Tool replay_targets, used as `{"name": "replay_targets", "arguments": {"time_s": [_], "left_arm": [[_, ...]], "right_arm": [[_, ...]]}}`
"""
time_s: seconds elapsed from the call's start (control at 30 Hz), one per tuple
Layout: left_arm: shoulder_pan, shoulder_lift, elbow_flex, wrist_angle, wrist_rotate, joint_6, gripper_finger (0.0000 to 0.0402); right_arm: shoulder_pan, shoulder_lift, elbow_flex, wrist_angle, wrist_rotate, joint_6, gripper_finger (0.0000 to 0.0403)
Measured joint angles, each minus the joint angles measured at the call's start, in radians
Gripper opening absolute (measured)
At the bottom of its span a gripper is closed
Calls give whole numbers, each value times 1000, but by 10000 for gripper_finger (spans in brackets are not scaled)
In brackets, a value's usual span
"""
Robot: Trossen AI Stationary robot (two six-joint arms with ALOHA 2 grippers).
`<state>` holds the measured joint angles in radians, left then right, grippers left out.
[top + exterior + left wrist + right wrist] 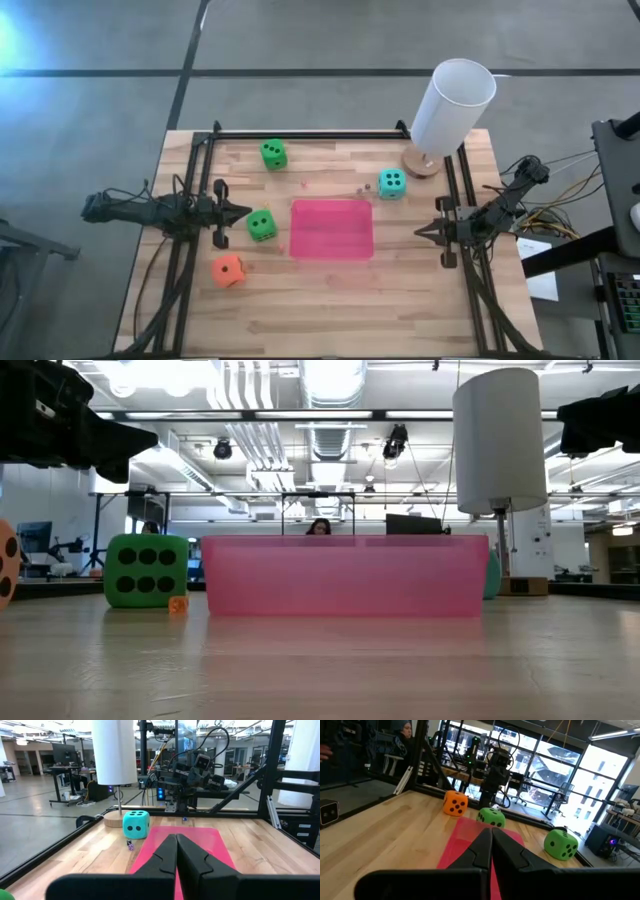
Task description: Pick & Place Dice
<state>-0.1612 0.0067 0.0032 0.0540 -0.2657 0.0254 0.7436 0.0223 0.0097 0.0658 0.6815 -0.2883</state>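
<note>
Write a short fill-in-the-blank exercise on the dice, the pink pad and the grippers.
1. The number of dice lying on the pink pad is ____.
2. The die nearest the white cylinder is coloured ____.
3. The left gripper and the right gripper both have their fingers ____.
4. The orange die lies on the ____ arm's side of the pad.

Missing words: zero; teal; shut; left

Matt foam dice, wooden table
</note>
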Motion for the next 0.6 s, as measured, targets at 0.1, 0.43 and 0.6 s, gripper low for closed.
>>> {"name": "replay_targets", "arguments": {"time_s": [0.1, 0.43, 0.6], "left_arm": [[0, 0, 0, 0, 0, 0, 8], [0, 0, 0, 0, 0, 0, 8], [0, 0, 0, 0, 0, 0, 8]], "right_arm": [[0, 0, 0, 0, 0, -1, 8], [0, 0, -1, 69, -8, 0, 8], [0, 0, -1, 215, -9, -26, 8]]}}
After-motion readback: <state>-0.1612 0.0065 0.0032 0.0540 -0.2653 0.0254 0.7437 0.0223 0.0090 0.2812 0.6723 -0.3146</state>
